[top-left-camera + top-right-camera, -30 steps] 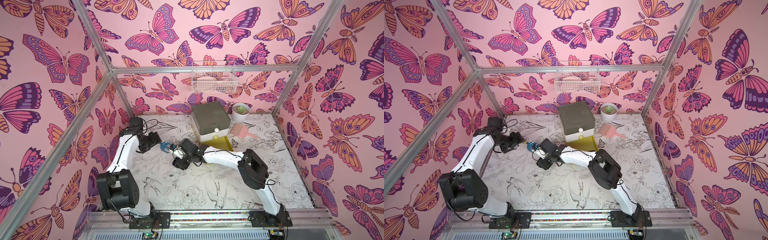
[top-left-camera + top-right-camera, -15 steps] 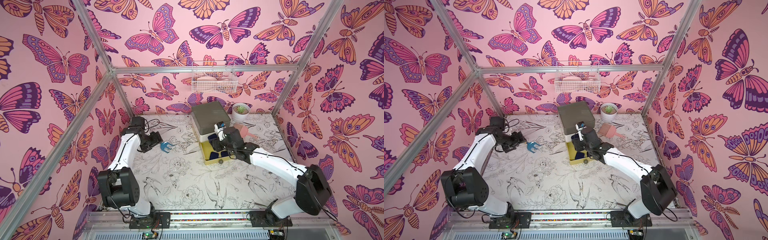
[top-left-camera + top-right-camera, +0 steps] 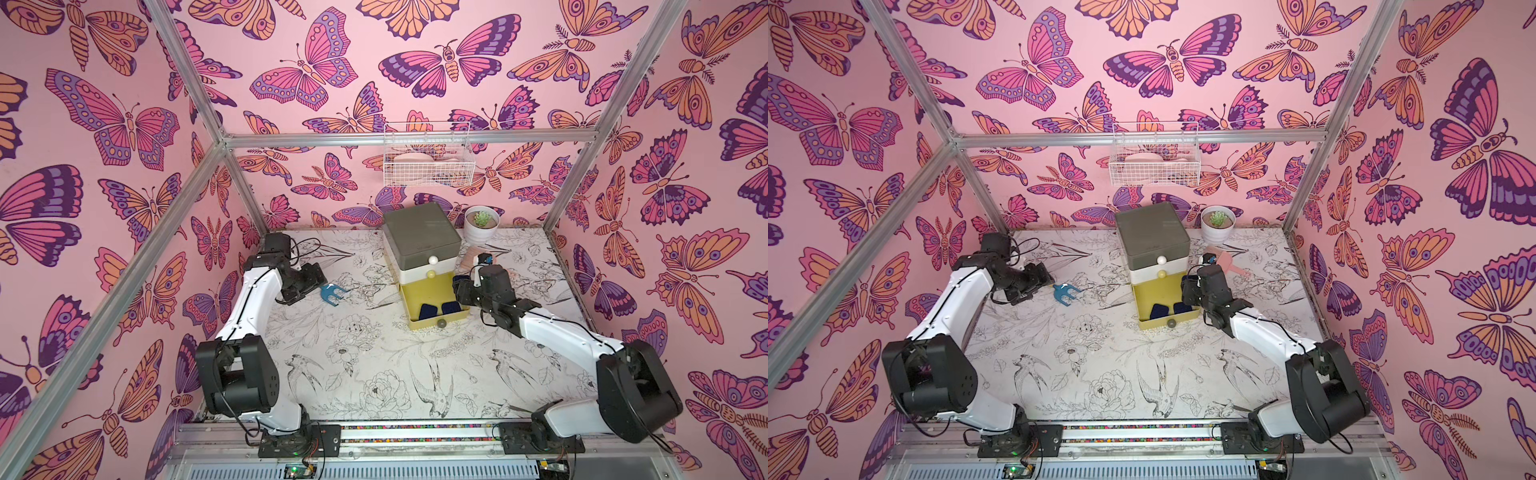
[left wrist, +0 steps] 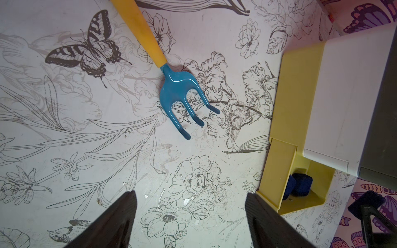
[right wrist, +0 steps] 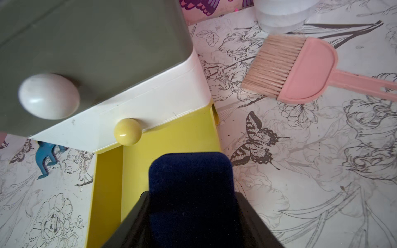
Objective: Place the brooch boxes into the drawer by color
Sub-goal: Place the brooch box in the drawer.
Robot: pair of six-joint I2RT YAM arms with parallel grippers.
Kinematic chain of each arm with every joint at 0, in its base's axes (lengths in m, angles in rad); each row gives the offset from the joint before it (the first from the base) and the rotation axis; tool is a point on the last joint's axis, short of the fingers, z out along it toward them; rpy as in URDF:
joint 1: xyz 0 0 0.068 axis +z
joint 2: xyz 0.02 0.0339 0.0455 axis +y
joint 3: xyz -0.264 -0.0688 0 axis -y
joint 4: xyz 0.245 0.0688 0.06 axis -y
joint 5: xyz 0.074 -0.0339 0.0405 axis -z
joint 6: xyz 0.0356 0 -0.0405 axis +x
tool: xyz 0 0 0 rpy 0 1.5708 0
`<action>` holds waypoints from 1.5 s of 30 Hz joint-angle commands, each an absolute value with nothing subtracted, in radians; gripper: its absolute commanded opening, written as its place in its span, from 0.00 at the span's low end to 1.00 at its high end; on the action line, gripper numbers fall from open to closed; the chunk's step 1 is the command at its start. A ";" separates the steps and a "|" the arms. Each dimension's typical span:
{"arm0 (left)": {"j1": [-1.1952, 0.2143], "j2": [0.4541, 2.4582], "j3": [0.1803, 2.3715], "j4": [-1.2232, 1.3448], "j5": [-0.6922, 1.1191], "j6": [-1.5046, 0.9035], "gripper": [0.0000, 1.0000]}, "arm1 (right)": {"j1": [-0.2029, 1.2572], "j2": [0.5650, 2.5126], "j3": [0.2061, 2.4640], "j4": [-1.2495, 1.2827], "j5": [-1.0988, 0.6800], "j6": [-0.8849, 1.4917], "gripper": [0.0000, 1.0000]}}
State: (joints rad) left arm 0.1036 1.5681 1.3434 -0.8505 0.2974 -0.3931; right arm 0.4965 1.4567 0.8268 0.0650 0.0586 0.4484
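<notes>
While the yellow bottom drawer (image 3: 422, 324) of the chest (image 3: 422, 237) stands pulled out, two navy brooch boxes (image 3: 428, 311) inside, right gripper (image 5: 191, 206) clamped on a third navy box (image 5: 190, 171) above that drawer's right side, left gripper (image 4: 190, 197) spread empty left of the chest, blue fork (image 4: 180, 90) beside it, pink brush (image 5: 300, 70) right of the chest.
</notes>
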 commanded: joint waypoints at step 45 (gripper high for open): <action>0.094 1.608 1.371 -0.845 0.306 -0.384 0.86 | 0.543 1.237 0.788 -0.115 -0.144 0.479 0.69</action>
